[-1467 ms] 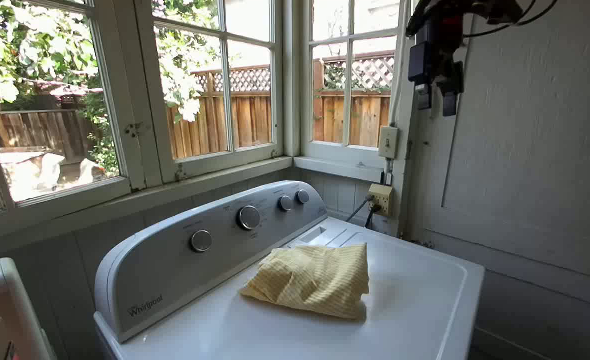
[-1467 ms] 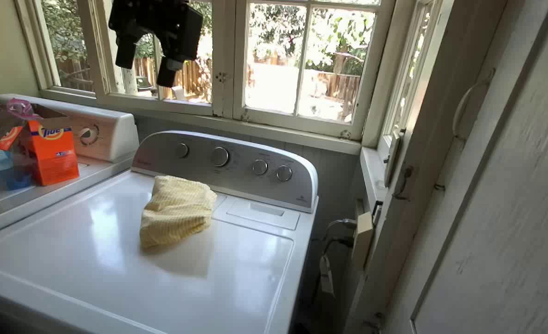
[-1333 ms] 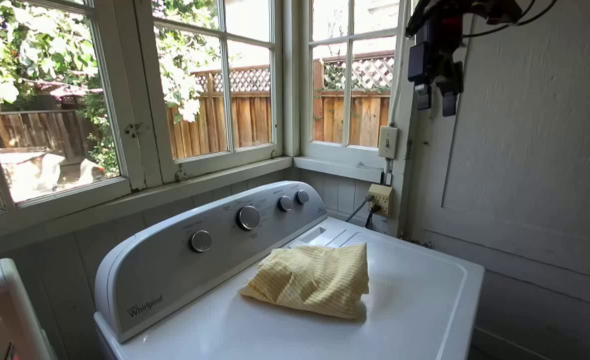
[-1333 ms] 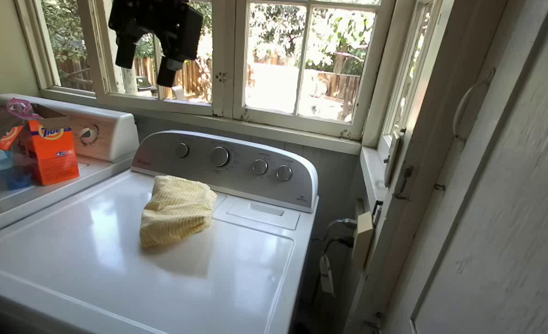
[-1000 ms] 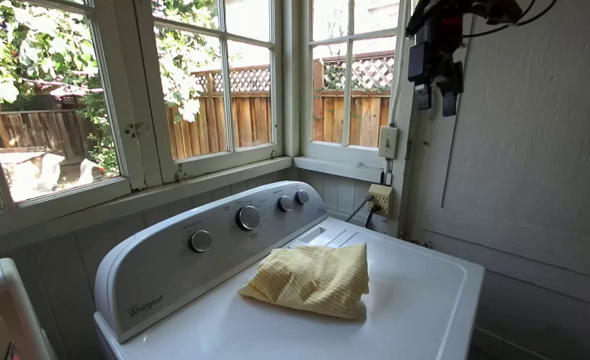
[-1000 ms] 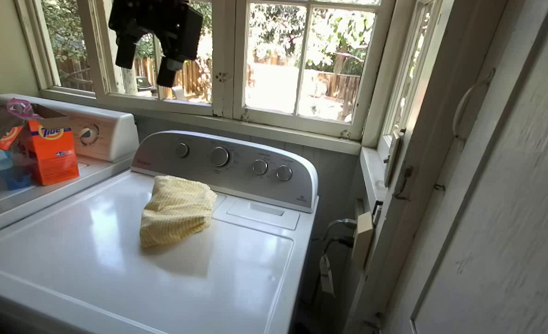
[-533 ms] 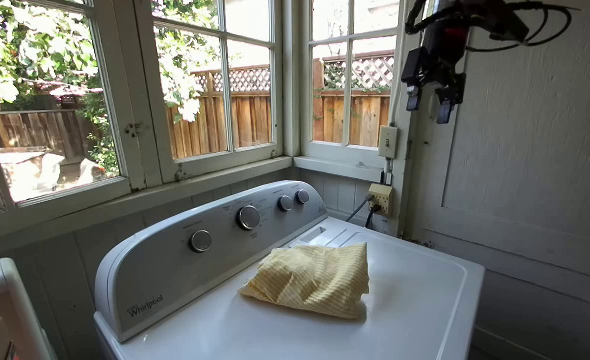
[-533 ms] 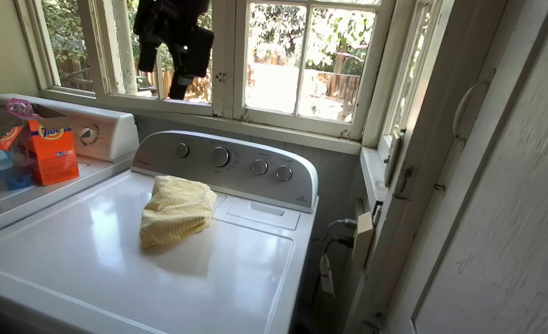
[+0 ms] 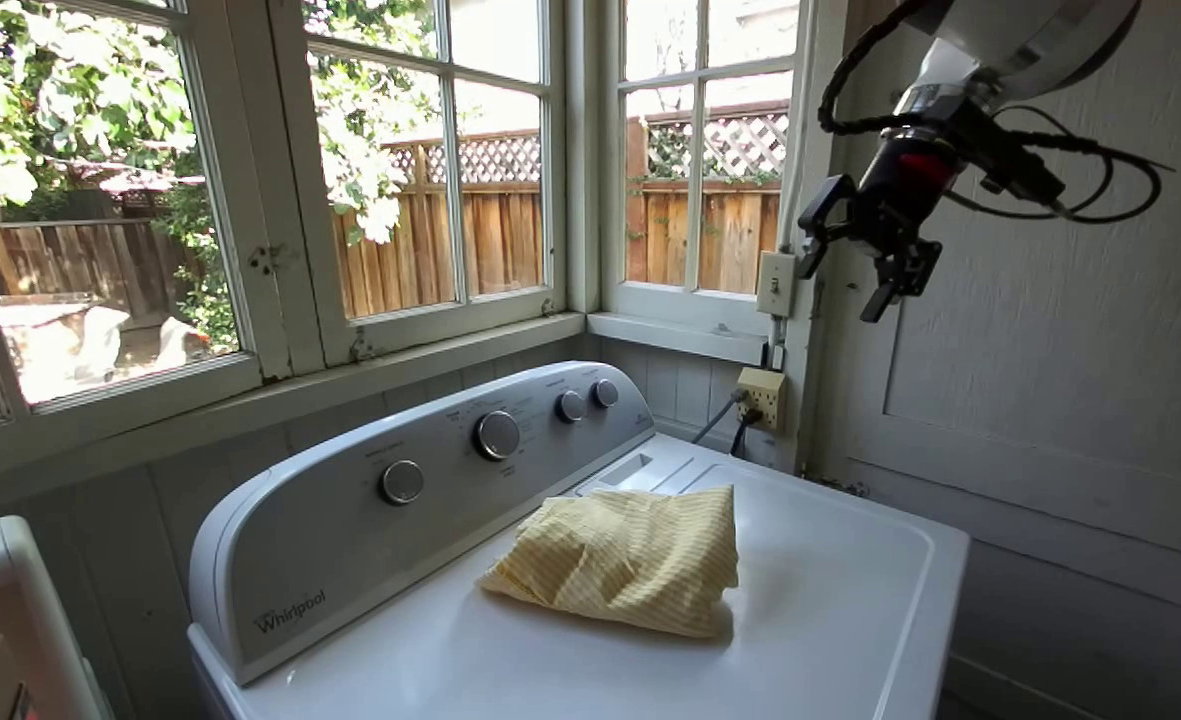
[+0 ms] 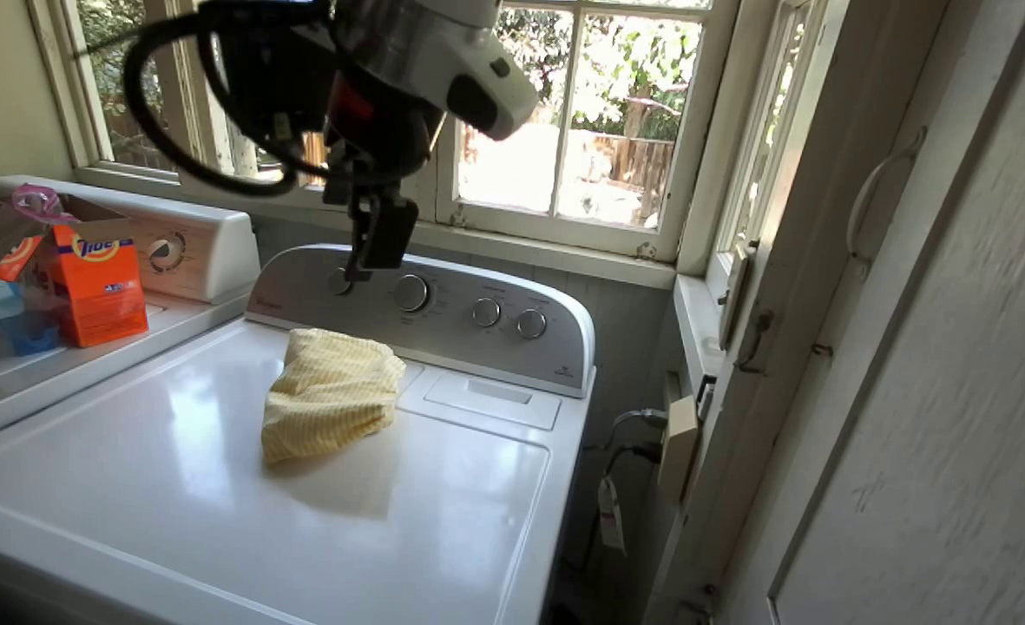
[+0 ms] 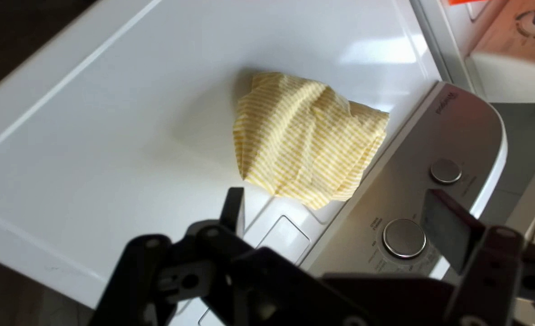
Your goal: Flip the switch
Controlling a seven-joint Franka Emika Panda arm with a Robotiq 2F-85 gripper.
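The switch (image 9: pixel 776 284) is an off-white upright plate with a small toggle, on the frame beside the corner window. It shows nearly edge-on in an exterior view (image 10: pixel 736 291) and is out of the wrist view. My gripper (image 9: pixel 843 285) is open and empty, high above the washer. In that exterior view it appears just right of the switch; its distance from it is unclear. In an exterior view the gripper (image 10: pixel 371 267) appears in front of the washer's dials, well left of the switch. In the wrist view the gripper (image 11: pixel 335 199) has its fingers wide apart.
A yellow striped cloth (image 9: pixel 620 560) lies on the white washer (image 9: pixel 830 600). A beige outlet (image 9: pixel 762 398) with plugged cords is below the switch. A door with a handle (image 10: pixel 881 200) stands at the right. An orange Tide box (image 10: pixel 104 282) is on the neighbouring machine.
The arm held still, then moved down within the last second. The gripper has tilted and turned, and more of the arm now shows in both exterior views. The switch looks unchanged.
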